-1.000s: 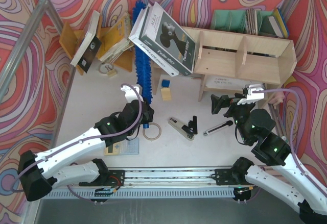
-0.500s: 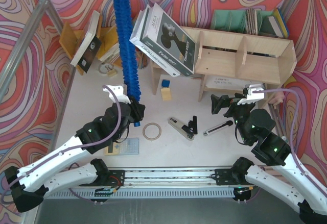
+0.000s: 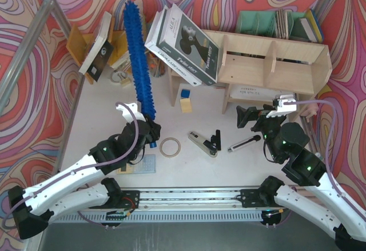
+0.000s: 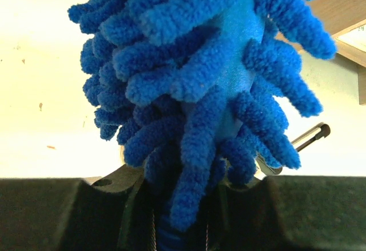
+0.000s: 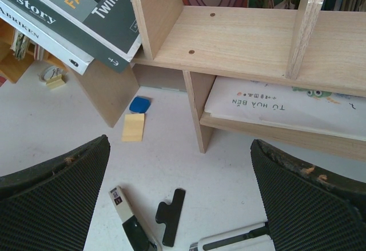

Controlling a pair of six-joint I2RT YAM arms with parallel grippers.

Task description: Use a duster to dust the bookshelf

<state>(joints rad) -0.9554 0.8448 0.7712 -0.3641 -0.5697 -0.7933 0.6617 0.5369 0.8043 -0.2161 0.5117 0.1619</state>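
Observation:
The duster (image 3: 139,62) is a long bright-blue fluffy strip. It stands raised over the back left of the table, its tip near the leaning books. My left gripper (image 3: 150,130) is shut on its thin blue handle. In the left wrist view the duster's fluff (image 4: 211,91) fills the frame above the left gripper (image 4: 180,216). The bookshelf (image 3: 269,62), pale plywood with upright dividers, stands at the back right, apart from the duster. My right gripper (image 3: 251,116) hangs open in front of the bookshelf (image 5: 246,39). Nothing lies between the right gripper's (image 5: 179,171) fingers.
Large books (image 3: 186,42) lean against the bookshelf's left end. An orange-brown rack (image 3: 86,45) stands back left and a green file holder (image 3: 269,22) behind the shelf. A tape ring (image 3: 170,147), utility knife (image 3: 203,143), black clip (image 3: 216,139) and stapler (image 3: 245,143) lie mid-table.
The left arm has drawn back toward the left. The right arm has not moved.

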